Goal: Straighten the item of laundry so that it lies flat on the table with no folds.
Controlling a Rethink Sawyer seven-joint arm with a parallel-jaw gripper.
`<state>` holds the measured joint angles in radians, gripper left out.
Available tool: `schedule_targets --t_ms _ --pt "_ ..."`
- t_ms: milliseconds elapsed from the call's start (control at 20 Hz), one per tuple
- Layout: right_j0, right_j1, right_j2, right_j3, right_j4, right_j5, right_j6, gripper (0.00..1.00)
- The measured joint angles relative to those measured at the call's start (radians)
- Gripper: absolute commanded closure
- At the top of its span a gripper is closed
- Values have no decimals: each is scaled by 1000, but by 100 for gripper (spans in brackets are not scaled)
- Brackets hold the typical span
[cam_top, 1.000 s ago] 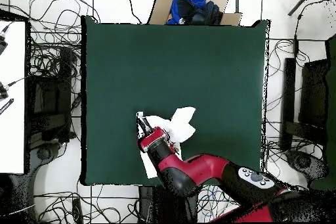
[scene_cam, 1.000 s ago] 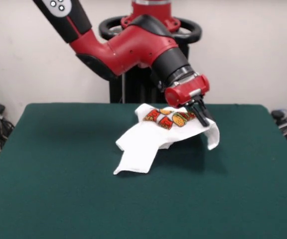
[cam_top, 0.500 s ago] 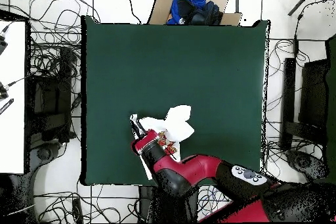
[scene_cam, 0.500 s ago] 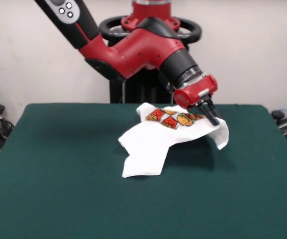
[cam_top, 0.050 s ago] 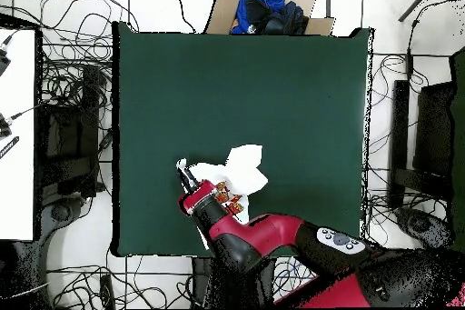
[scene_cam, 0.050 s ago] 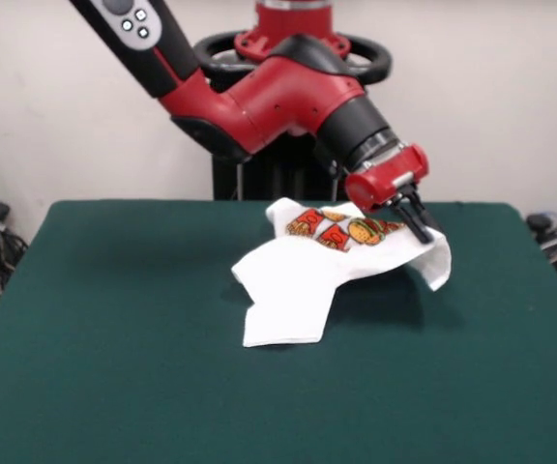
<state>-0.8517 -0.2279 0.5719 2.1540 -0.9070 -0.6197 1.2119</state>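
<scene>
Now tool (scene_cam, 0.050 s ago: 420, 224) pinching shirt (scene_cam, 0.050 s ago: 298, 285) edge, lifted off table (scene_cam, 0.050 s ago: 114, 319)

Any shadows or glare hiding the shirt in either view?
Front view: no glare; soft shadow on the table under the shirt's lifted edge by the gripper, print readable. Overhead view: even light, but the arm covers part of the shirt.

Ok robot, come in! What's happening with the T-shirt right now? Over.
Fingers shut on the T-shirt, one edge lifted off the green table. Shirt bunched and folded, not flat. Nothing in the way.
</scene>
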Motion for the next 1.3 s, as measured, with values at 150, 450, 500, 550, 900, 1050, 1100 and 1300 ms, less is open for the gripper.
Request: schedule_targets --t_ms 150,450,500,550,900,1050,1100,1300 --pt "8 0 0 -1 0 0 0 100" --pt "46 0 -10 -9 0 0 0 100" --pt "56 0 -13 -13 0 0 0 100" --pt "63 0 -18 -16 0 0 0 100" --pt "100 0 -40 -25 3 0 0 100" --pt "113 0 -53 -25 4 0 0 0" --pt "116 0 -57 -25 5 0 0 0" --pt "122 0 -75 -25 6 0 0 0"
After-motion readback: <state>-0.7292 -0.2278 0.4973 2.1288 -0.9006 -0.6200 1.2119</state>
